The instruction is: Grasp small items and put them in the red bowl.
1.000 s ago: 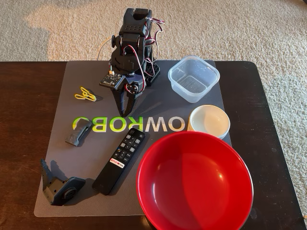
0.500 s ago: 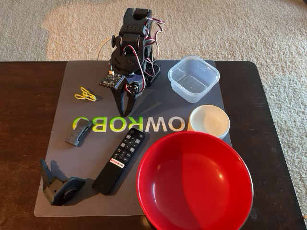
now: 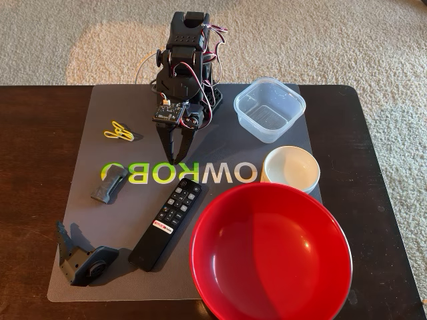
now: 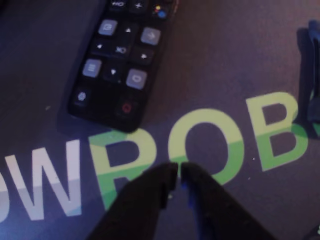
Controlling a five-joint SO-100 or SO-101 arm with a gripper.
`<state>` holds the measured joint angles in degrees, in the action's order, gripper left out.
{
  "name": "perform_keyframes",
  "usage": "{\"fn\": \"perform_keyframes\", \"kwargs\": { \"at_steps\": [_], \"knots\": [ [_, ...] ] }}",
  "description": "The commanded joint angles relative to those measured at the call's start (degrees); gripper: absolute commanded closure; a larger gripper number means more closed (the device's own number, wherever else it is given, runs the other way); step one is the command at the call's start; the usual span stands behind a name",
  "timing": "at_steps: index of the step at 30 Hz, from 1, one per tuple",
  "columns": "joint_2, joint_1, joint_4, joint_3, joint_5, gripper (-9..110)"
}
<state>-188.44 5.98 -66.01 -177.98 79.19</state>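
Note:
The large red bowl [image 3: 270, 250] sits empty at the front right of the mat. The small white bowl [image 3: 291, 168] stands just behind it, and the clear square tub [image 3: 269, 109] behind that. The slim black remote [image 3: 166, 223] lies on the mat left of the red bowl; its end shows in the wrist view [image 4: 117, 62]. Two dark grey parts lie at the left: one [image 3: 109, 183] by the lettering, one [image 3: 83, 260] at the front corner. My gripper [image 3: 175, 159] points down at the mat's lettering, shut and empty [image 4: 178, 172], a little behind the remote.
A grey mat [image 3: 87, 133] with white and green lettering covers a dark wooden table [image 3: 40, 200]. A yellow loop of wire or band [image 3: 119, 131] lies on the mat left of the arm. Carpet lies beyond the table.

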Motion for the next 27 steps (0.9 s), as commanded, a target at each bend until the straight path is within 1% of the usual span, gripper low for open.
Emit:
{"fn": "perform_keyframes", "kwargs": {
  "at_steps": [1, 3, 5, 7, 8, 10, 13, 18, 21, 23, 25, 27],
  "knots": [
    [-0.3, -1.9, 0.9, 0.6, -2.1, 100],
    [-0.3, -3.4, 0.3, 4.3, -8.1, 97],
    [-0.3, -4.2, 0.2, 10.0, -17.2, 96],
    [-0.3, -5.3, -1.6, 14.7, -21.6, 91],
    [-0.3, -5.7, -3.0, 16.3, -22.6, 86],
    [-0.3, -6.7, -5.6, 18.2, -23.1, 86],
    [-0.3, -6.2, -5.7, 21.0, -25.3, 83],
    [-0.3, -5.0, -5.5, 27.1, -28.7, 83],
    [-0.3, -5.7, -5.7, 29.3, -30.8, 86],
    [-0.4, -8.3, -5.7, 31.9, -32.9, 86],
    [0.6, -12.3, -6.3, 35.9, -35.3, 82],
    [5.5, -18.1, -9.1, 40.6, -37.0, 78]
  ]
}}
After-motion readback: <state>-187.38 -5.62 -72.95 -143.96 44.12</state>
